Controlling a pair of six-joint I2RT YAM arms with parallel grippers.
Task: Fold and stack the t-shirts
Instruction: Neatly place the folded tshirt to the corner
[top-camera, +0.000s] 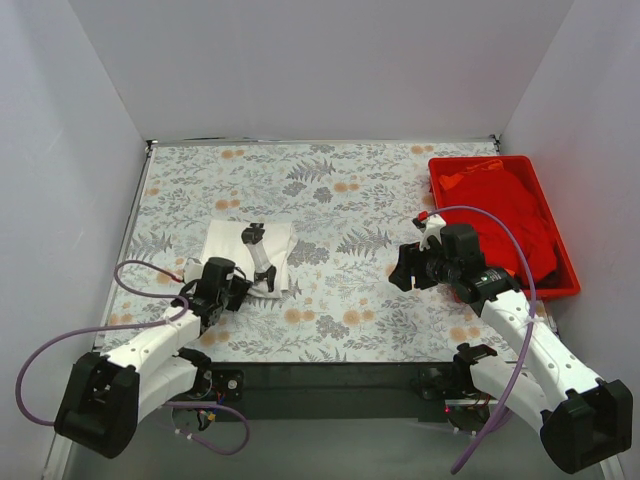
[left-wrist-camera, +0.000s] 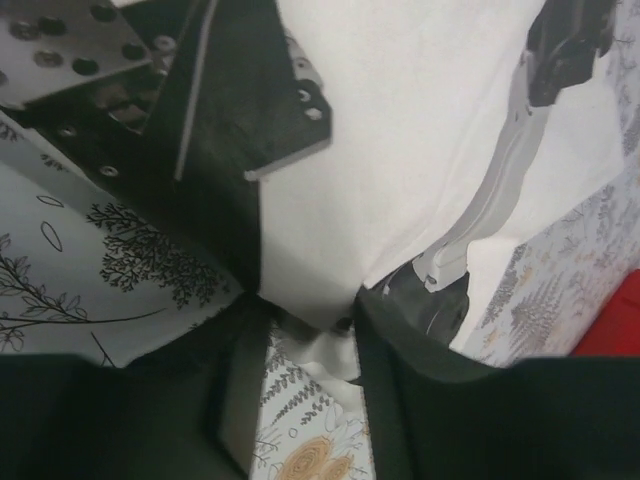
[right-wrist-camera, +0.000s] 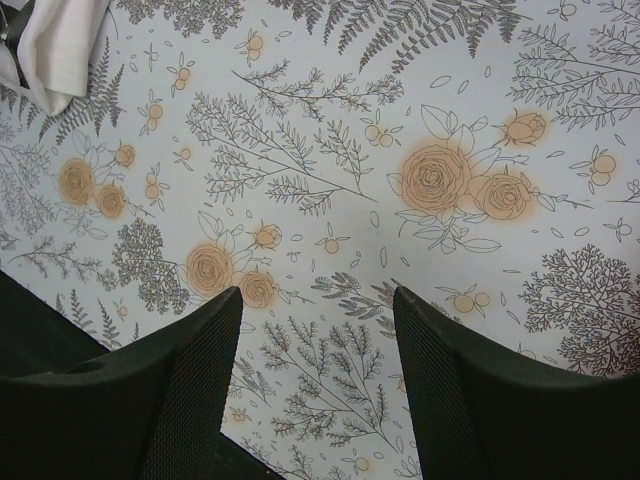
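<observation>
My left gripper sits at the white shirt's 6 o'clock edge. In my left wrist view the two fingers close in on a small bunch of white cloth, so I am about to pinch that hem. The white shirt lies folded in a rough square at about 9 o'clock on the tablecloth, with a dark print across its right half.

My right gripper hangs over bare cloth toward 4 o'clock of the table, fingers spread apart with only flowers showing between them. A corner of the white shirt shows at 10 o'clock in my right wrist view, well apart from the fingers.

The red shirt lies bunched in the tray at 2 o'clock, beside my right arm.
</observation>
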